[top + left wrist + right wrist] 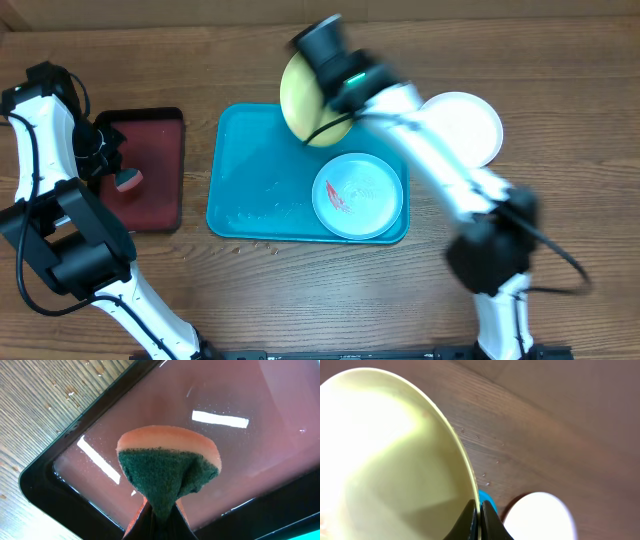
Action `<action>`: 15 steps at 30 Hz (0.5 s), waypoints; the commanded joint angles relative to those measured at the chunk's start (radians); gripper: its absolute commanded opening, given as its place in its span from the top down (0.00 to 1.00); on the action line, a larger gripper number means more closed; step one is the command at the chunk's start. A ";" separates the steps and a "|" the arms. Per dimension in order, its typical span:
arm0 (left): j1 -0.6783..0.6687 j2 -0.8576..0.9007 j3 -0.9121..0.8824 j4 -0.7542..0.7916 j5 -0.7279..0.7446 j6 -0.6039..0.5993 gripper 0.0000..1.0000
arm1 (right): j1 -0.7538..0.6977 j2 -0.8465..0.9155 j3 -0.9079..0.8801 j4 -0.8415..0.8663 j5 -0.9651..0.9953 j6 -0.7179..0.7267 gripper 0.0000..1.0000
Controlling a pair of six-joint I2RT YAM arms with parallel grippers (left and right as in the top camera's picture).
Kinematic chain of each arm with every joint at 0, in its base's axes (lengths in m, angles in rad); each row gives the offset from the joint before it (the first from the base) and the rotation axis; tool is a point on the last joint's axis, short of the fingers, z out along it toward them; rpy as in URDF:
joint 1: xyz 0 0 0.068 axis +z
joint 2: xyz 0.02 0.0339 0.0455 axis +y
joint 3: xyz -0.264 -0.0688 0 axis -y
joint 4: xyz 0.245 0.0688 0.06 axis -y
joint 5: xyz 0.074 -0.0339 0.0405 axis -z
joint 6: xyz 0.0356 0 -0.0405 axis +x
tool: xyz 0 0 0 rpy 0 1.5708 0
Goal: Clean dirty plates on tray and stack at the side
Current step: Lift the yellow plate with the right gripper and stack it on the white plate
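**Step in hand (judged):** carrying the yellow-green plate to the white plate.

- Right end effector [479, 521]: clenched on the rim of the yellow-green plate [303, 100], held tilted on edge above the far rim of the turquoise tray [255, 190].
- Left end effector [157, 522]: clenched on a round sponge [170, 465], green scouring face toward the camera, over the wet dark red tray [260, 455], well apart from the plate.
- Mint-rimmed plate [357, 195]: flat in the turquoise tray, red smears visible, not yet cleaned.
- White plate [465, 125]: on the worktop [570, 130] beside the tray, apparently clean.

**Next move calls for:** setting the yellow-green plate down at the side with the white plate.
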 commanded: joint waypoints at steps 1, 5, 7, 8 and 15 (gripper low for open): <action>-0.002 -0.004 -0.007 0.002 0.012 0.023 0.96 | -0.185 -0.162 0.030 -0.057 -0.426 0.138 0.96; -0.002 -0.003 -0.007 0.004 0.013 0.022 0.96 | -0.412 -0.174 0.025 -0.205 -0.461 0.147 0.96; -0.002 -0.004 -0.007 0.007 0.014 0.022 0.96 | -0.510 -0.163 -0.003 -0.247 -0.462 0.150 0.96; -0.002 -0.003 -0.007 0.010 0.019 0.023 0.96 | -0.549 -0.159 -0.026 -0.253 -0.461 0.151 0.96; -0.003 -0.004 -0.007 0.011 0.042 0.023 0.96 | -0.735 -0.151 -0.322 -0.085 -0.538 0.153 0.96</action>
